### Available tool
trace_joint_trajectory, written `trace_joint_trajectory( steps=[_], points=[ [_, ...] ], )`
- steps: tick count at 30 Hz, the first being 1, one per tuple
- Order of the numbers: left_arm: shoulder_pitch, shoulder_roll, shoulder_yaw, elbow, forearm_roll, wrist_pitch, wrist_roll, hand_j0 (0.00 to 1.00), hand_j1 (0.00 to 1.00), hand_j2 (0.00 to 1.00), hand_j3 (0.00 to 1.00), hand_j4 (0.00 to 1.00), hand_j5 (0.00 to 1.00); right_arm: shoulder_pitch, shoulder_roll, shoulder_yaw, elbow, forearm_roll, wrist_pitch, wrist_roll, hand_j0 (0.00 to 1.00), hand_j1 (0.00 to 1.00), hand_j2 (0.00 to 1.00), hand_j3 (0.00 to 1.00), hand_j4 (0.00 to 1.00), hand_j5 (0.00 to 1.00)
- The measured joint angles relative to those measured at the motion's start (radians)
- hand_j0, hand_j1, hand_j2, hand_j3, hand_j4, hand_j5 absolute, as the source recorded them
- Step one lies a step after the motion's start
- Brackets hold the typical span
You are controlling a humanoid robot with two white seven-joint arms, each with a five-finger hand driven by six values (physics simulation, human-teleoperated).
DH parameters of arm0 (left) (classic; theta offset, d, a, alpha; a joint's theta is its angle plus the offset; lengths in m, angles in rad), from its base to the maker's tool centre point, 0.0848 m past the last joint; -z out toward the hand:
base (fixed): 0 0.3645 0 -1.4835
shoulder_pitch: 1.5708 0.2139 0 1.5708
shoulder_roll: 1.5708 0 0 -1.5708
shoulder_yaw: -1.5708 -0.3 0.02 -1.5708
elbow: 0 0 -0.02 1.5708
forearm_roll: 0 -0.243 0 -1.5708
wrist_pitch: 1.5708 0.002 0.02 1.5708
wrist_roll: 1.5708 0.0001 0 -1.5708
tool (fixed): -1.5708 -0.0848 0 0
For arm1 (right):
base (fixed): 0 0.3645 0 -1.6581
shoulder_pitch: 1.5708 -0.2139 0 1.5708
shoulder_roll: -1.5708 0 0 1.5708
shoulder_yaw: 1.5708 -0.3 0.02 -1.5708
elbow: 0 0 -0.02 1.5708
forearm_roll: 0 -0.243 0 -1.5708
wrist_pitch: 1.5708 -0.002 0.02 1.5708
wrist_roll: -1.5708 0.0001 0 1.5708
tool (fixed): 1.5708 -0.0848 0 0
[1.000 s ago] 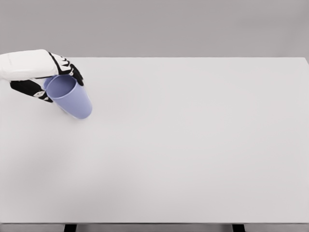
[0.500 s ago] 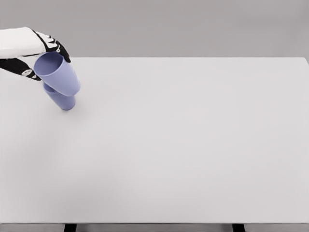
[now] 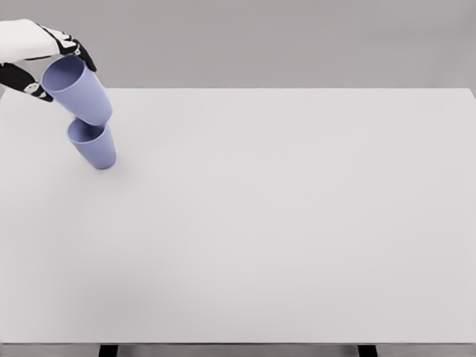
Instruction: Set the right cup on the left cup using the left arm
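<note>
Cup held over cup, upper left of the frame.

A broad white matte table (image 3: 297, 223) fills most of the view. At its upper-left corner the white-and-black left hand (image 3: 33, 56) grips a lavender plastic tumbler (image 3: 76, 89) around its rim, fingers curled on it. That held cup tilts, mouth toward the upper left, base pointing down-right at the open mouth of a second lavender tumbler (image 3: 93, 146) standing on the table directly beneath. The two appear to touch, though I can't be sure.
</note>
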Motion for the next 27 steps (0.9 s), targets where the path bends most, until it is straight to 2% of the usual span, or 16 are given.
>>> trace_joint_trajectory(
  steps=[14,27],
  points=[
    [-0.003,-0.073,-0.041,0.167,-0.021,0.000,-0.012,0.60,0.60,0.60,0.60,0.60,0.60,0.000,0.000,0.000,0.000,0.000,0.000,0.000,1.00,1.00,1.00,1.00,1.00,1.00],
    [0.005,-0.082,-0.046,0.202,-0.028,0.001,-0.013,0.60,0.60,0.60,0.60,0.60,0.60,0.000,0.000,0.000,0.000,0.000,0.000,0.000,1.00,1.00,1.00,1.00,1.00,1.00]
  ],
)
